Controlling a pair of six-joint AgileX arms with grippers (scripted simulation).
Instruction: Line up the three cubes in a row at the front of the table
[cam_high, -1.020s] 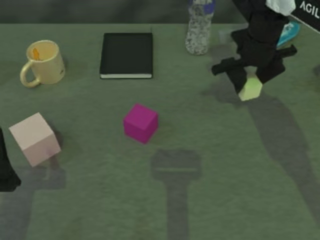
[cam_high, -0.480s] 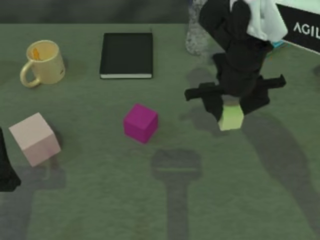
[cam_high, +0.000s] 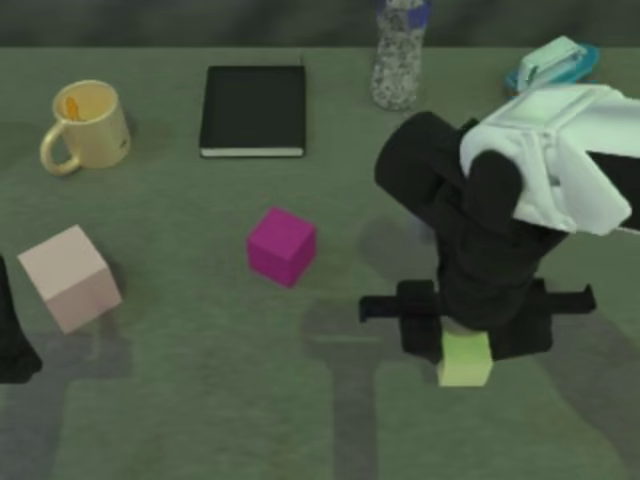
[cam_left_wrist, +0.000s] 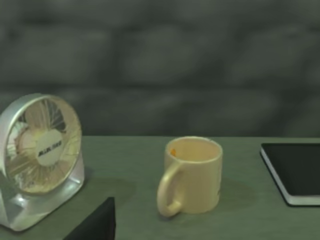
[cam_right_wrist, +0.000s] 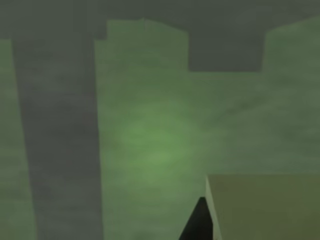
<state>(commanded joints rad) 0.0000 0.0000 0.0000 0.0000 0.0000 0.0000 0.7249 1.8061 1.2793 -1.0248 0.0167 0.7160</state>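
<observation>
**Operator:** What lay where, left to right?

**Technician:** The left gripper (cam_high: 12, 345) sat parked at the table's (cam_high: 200, 420) left edge; whether its claw was apart or together could not be told. Beside it the pink cube (cam_high: 70, 277) rested on the felt, with a mug (cam_high: 88, 124) behind. The magenta cube (cam_high: 281, 245) stood near centre, in front of the book (cam_high: 253, 109). Right of centre, toward the front, the right gripper (cam_high: 466, 345) was clamped on the yellow-green cube (cam_high: 465, 360). The right wrist view showed that cube's (cam_right_wrist: 265, 207) face above bare felt, apparently not set down.

**Operator:** How should the placement have been done?

**Technician:** Judgement only:
1. Lower straight down until the cube's base met the felt; a release from height risked a bounce or a turn.
2. Keep the cube's faces square to the front edge, so the row would read straight.
3. Leave room to the left for the two larger cubes, both lying farther back than the carried one.
4. Part the claw fully, then lift vertically, so that neither finger dragged the small cube off line.
</observation>
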